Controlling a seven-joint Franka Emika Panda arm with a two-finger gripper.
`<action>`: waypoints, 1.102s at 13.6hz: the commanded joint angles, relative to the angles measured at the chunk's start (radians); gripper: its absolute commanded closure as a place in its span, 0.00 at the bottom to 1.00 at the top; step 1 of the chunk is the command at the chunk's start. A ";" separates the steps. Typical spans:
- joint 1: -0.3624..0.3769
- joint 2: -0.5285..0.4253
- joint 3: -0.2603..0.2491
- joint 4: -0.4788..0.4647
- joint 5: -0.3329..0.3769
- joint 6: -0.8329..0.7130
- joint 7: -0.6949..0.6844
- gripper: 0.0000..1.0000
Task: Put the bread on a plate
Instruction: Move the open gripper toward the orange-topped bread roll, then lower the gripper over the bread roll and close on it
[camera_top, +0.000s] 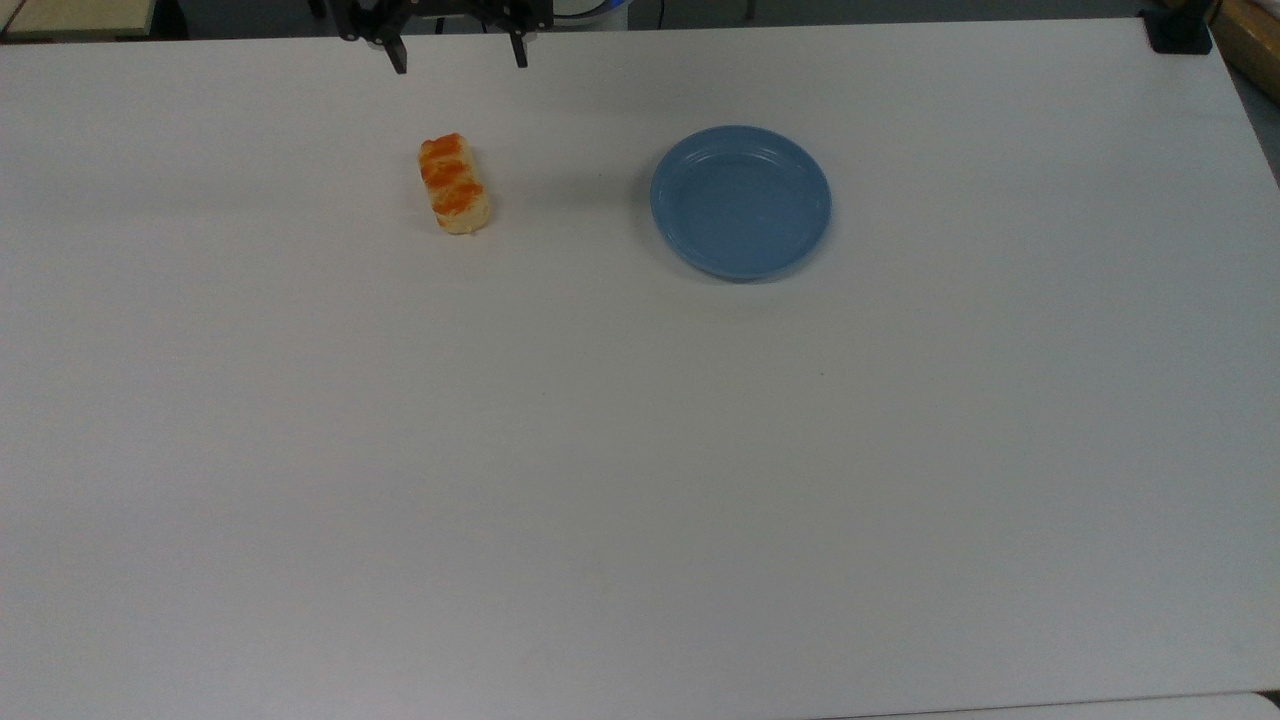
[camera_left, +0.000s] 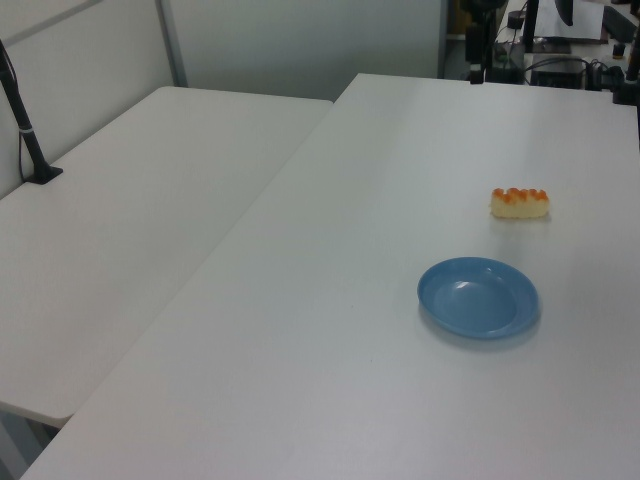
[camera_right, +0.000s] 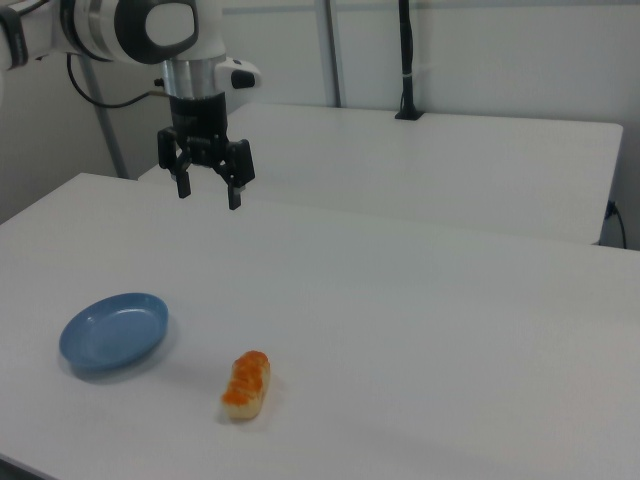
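Overhead, a broad white table (camera_top: 640, 480) carries just two items, with a second white table (camera_left: 130, 230) butted against it on the left view's left and a black clamp post (camera_left: 25, 130) standing at that table's edge. Grey partition walls (camera_left: 300, 40) close the room behind.

High above the far edge, the Franka arm (camera_right: 150, 30) hangs its gripper (camera_right: 208, 190) with fingers spread wide and nothing between them, well clear of the tabletop; in the top view the two dark fingertips (camera_top: 400, 60) poke in from the upper edge, just beyond the roll.

At centre-right of the top view sits the blue plate (camera_top: 740, 265), round, shallow and bare, its raised rim likely enough to stop a roll from sliding off.

Well apart from it, toward the top view's left, lies the bread (camera_top: 453, 184), flat on the table and not yet lifted. It looks light and soft, so a gentle squeeze should do; too hard a pinch may dent it. Its glazed orange bumps could be slick, so the plain pale long sides, taken across the narrow width at mid-length, seem the surest hold.
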 joint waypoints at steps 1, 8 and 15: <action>0.019 -0.018 -0.007 -0.074 0.017 -0.004 -0.021 0.00; 0.035 -0.147 0.012 -0.422 0.014 0.173 -0.101 0.00; -0.055 -0.268 0.012 -0.645 -0.081 0.384 -0.271 0.00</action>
